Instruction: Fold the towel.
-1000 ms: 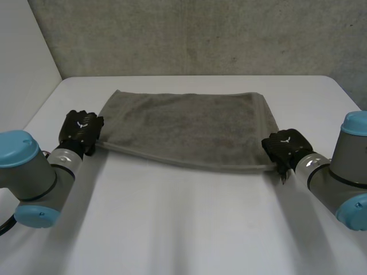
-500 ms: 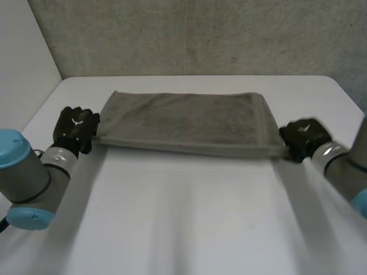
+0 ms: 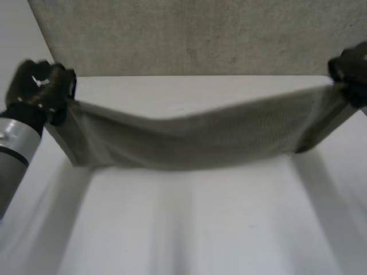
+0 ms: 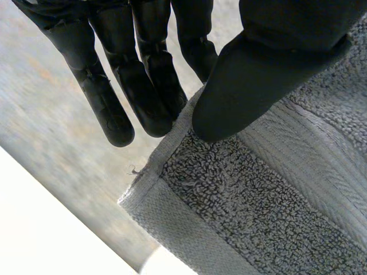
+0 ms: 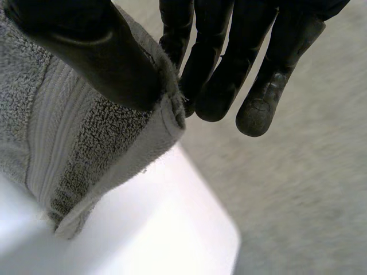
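The grey towel (image 3: pixel 195 140) hangs in the air above the white table (image 3: pixel 189 229), stretched between my two hands and sagging in the middle. My left hand (image 3: pixel 40 89) holds its left corner high at the far left. In the left wrist view the thumb (image 4: pixel 252 80) pinches the towel's corner (image 4: pixel 241 200) against the fingers (image 4: pixel 143 86). My right hand (image 3: pixel 351 71) holds the right corner at the far right edge. In the right wrist view its thumb (image 5: pixel 92 51) presses the towel's hem (image 5: pixel 103 149) against the fingers (image 5: pixel 229 63).
A grey concrete wall (image 3: pixel 189 34) stands behind the table's far edge. The table's right corner (image 5: pixel 189 229) lies below my right hand, with grey floor (image 5: pixel 309 189) beyond it.
Both hands have risen and moved toward me with the towel's near corners. The towel has come up off the table and now hangs between them.
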Controlling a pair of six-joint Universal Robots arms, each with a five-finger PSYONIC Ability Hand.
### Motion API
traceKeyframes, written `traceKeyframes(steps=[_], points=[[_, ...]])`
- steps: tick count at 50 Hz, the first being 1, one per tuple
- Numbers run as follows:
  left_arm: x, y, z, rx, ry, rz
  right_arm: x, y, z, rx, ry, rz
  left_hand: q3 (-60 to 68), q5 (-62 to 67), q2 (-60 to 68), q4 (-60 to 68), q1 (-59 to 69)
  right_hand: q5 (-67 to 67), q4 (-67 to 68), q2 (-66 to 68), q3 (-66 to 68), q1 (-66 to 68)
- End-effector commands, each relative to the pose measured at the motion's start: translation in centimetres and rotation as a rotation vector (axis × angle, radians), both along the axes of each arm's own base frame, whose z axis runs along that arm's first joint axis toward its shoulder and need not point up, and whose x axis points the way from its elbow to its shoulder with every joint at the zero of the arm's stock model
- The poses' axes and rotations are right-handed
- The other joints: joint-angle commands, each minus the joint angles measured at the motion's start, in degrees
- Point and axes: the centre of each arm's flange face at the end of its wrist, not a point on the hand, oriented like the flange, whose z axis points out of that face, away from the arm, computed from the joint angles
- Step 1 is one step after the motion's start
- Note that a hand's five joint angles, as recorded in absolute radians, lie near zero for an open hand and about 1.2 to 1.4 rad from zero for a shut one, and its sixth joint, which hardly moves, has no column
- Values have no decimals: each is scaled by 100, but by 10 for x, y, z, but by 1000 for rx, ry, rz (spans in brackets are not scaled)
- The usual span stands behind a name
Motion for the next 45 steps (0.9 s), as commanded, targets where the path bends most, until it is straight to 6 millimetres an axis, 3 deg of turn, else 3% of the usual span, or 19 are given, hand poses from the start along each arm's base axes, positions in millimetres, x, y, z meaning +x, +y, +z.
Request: traceKeyframes(steps=[1,8,10,14,16,17,18,19,21,26,31,38,39,40,41,42,43,44,45], points=[[-4,-16,-51,157,-56,-6,2,-17,-48,144,100,9,1026,1145,1023,1019,1303,283,312,317,304,347],[-12,-55,-64,128,-144,-4,6,-60,-73,155,151,-16,1026,1145,1023,1019,1303,283,312,317,304,347],[-23,-84,-50,34,-170,1,17,-69,-69,109,159,-7,1026,1145,1023,1019,1303,283,312,317,304,347],[-38,-113,-13,-111,-142,-2,34,-94,-41,-68,149,-29,1026,1145,1023,1019,1303,283,312,317,304,347],[-45,-130,36,-277,-80,13,43,-113,5,-328,93,-73,1026,1145,1023,1019,1303,283,312,317,304,347],[-45,-131,36,-278,-80,13,43,-113,5,-329,93,-73,1026,1145,1023,1019,1303,283,312,317,304,347],[-47,-135,62,-367,-33,19,44,-119,25,-455,51,-90,1026,1145,1023,1019,1303,283,312,317,304,347],[-47,-135,62,-368,-32,19,45,-123,42,-569,4,-98,1026,1145,1023,1019,1303,283,312,317,304,347],[-43,-138,98,-511,79,32,44,-120,59,-666,-43,-101,1026,1145,1023,1019,1303,283,312,317,304,347],[-34,-123,130,-605,187,17,37,-90,99,-788,-109,-92,1026,1145,1023,1019,1303,283,312,317,304,347],[-30,-118,99,-502,173,13,41,-89,66,-658,-82,-50,1026,1145,1023,1019,1303,283,312,317,304,347],[-26,-102,0,-216,96,6,48,-81,0,-379,-34,31,1026,1145,1023,1019,1303,283,312,317,304,347],[-26,-102,0,-215,96,6,49,-77,-23,-283,-20,50,1026,1145,1023,1019,1303,283,312,317,304,347],[-25,-96,-18,-161,79,-6,49,-77,-24,-282,-20,50,1026,1145,1023,1019,1303,283,312,317,304,347],[-25,-96,-19,-160,79,-6,48,-71,-55,-155,-3,69,1026,1145,1023,1019,1303,283,312,317,304,347],[-22,-86,-48,-75,53,-37,49,-63,-85,-42,14,84,1026,1145,1023,1019,1303,283,312,317,304,347],[-22,-80,-67,-21,40,-60,49,-63,-86,-41,14,85,1026,1145,1023,1019,1303,283,312,317,304,347],[-22,-80,-67,-20,39,-61,48,-58,-112,51,29,88,1026,1145,1023,1019,1303,283,312,317,304,347],[-22,-80,-67,-20,39,-61,48,-58,-112,52,29,88,1026,1145,1023,1019,1303,283,312,317,304,347]])
